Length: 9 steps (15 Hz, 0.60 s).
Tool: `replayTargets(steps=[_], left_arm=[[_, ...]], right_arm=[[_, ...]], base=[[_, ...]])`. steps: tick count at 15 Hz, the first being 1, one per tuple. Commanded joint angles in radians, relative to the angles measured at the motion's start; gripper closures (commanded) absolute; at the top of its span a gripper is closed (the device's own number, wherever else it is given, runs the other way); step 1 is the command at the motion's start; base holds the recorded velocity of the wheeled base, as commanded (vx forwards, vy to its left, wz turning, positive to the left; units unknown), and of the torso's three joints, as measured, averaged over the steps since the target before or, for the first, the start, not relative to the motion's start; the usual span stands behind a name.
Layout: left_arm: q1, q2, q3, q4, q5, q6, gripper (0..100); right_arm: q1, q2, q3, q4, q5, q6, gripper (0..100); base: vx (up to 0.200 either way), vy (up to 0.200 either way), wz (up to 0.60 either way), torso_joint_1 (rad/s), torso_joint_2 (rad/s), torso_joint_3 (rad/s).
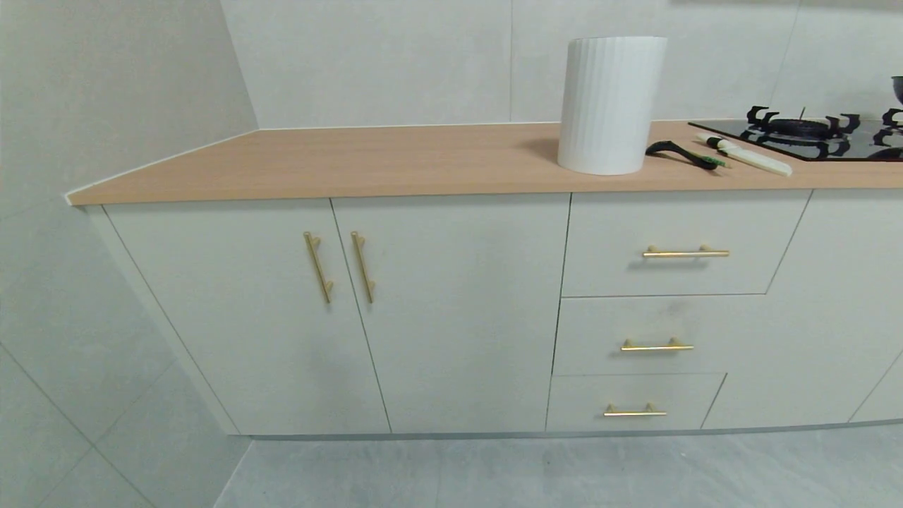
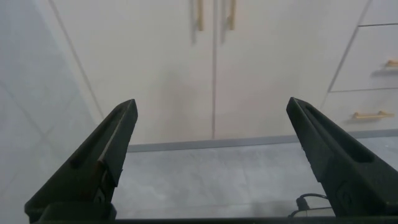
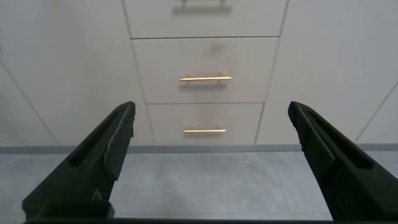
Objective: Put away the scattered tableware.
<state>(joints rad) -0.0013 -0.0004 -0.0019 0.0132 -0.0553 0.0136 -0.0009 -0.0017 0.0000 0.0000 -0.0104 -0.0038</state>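
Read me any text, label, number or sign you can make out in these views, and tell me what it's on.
None: no word, number or sign can be read.
The canister is plain and ribbed.
The doors and drawers show only bare handles.
The knife, black tool and hob show no marking; any fine print there would be too small to tell.

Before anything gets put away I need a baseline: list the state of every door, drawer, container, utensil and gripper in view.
Left cupboard door: shut.
Right cupboard door: shut.
Top drawer: shut.
Middle drawer: shut.
Bottom drawer: shut.
White ribbed container: upright on the counter.
White knife: lying flat by the hob.
Black-handled tool: lying flat beside the container.
Left gripper: open, empty.
Right gripper: open, empty.
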Motion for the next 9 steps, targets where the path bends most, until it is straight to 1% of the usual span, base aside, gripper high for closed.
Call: replayTargets(steps=[1,4,9], left_arm=[[0.000,0.000,-0.001,0.001,0.000,0.000,0],[0.000,0.000,-0.001,0.001,0.000,0.002,0],[0.000,0.000,-0.001,0.001,0.000,0.002,0]], right_arm=[[0.001,0.002,0.000,0.000,0.000,-0.001,0],[-0.001,0.002,0.000,0.000,0.000,-0.001,0],[-0.001,0.002,0.000,0.000,0.000,-0.001,0]], base=[[0.000,-0.200,0.00,0.002,0.01,0.007],[0.000,-0.200,0.00,0.001,0.00,0.002],[0.000,0.000,0.00,0.000,0.00,0.000]])
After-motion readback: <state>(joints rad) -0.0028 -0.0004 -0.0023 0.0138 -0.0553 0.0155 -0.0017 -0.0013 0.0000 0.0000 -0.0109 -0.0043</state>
